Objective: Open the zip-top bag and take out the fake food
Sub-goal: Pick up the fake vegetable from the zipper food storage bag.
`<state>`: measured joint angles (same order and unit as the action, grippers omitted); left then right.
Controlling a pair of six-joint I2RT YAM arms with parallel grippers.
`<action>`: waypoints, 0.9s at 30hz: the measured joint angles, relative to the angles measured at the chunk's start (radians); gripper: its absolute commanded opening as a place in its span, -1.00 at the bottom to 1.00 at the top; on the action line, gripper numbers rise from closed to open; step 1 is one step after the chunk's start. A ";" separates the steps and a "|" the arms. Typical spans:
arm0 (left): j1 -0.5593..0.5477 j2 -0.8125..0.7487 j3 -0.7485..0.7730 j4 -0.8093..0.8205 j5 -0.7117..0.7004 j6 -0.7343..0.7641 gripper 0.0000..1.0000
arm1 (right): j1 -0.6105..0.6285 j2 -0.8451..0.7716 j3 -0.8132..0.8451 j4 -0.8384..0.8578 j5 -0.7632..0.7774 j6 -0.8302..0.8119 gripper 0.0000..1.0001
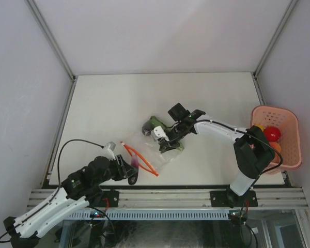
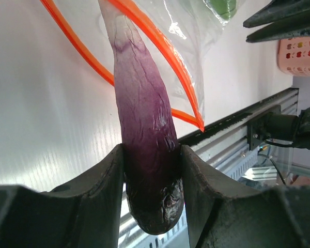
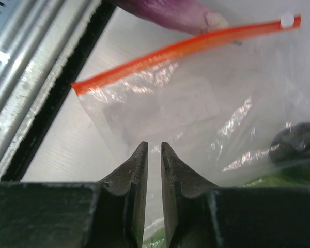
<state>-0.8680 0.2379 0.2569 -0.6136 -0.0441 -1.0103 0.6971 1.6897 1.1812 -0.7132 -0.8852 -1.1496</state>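
Lying crumpled near the middle of the white table (image 1: 119, 103), the clear zip-top bag (image 1: 158, 151) has its orange zip strip (image 1: 143, 160) spread into an open loop that faces the near edge. A green toy (image 1: 156, 124) with a dark end sits at the far end of the bag, seen through the film.

A long purple toy vegetable (image 2: 147, 134) points into the bag's mouth, with its pale tip between the two runs of the strip. The left gripper (image 2: 151, 160) holds it, with both fingers pressed against the dark, thick end of the vegetable.

The right gripper (image 3: 154, 147) hovers over the middle of the bag, with its jaws a narrow slit apart and the tips not meeting. The film lies right at the tips, but I cannot tell whether any of it passes between them.

At the table's right edge, well apart from the bag, stands a pink perforated basket (image 1: 292, 129). It holds a red round toy (image 1: 272, 133), with an orange piece (image 1: 276, 147) beside that and a yellow piece (image 1: 259, 127) at the left wall. An aluminium rail (image 1: 165, 197) runs along the near edge of the table.
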 measured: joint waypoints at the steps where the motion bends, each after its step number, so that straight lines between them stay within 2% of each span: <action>1: 0.000 -0.009 0.016 -0.026 0.005 -0.003 -0.75 | 0.002 -0.008 0.000 -0.008 -0.029 -0.008 -0.63; 6: 0.000 -0.045 0.090 -0.117 0.033 -0.026 -0.76 | 0.014 -0.056 0.000 -0.048 -0.167 -0.060 -0.30; 13: 0.000 -0.084 0.140 -0.212 0.103 -0.079 -0.77 | 0.051 -0.090 0.000 -0.112 -0.274 -0.169 0.11; 21: 0.000 -0.156 0.170 -0.279 0.183 -0.151 -0.76 | 0.110 -0.156 0.000 -0.152 -0.303 -0.258 0.22; 27: 0.000 -0.147 0.130 -0.092 0.269 -0.219 -0.77 | 0.123 -0.199 0.000 -0.158 -0.291 -0.306 0.25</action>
<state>-0.8680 0.0910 0.3874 -0.7052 0.2245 -1.2289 0.8200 1.4910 1.1812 -0.8715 -1.1763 -1.4559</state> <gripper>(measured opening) 0.474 0.617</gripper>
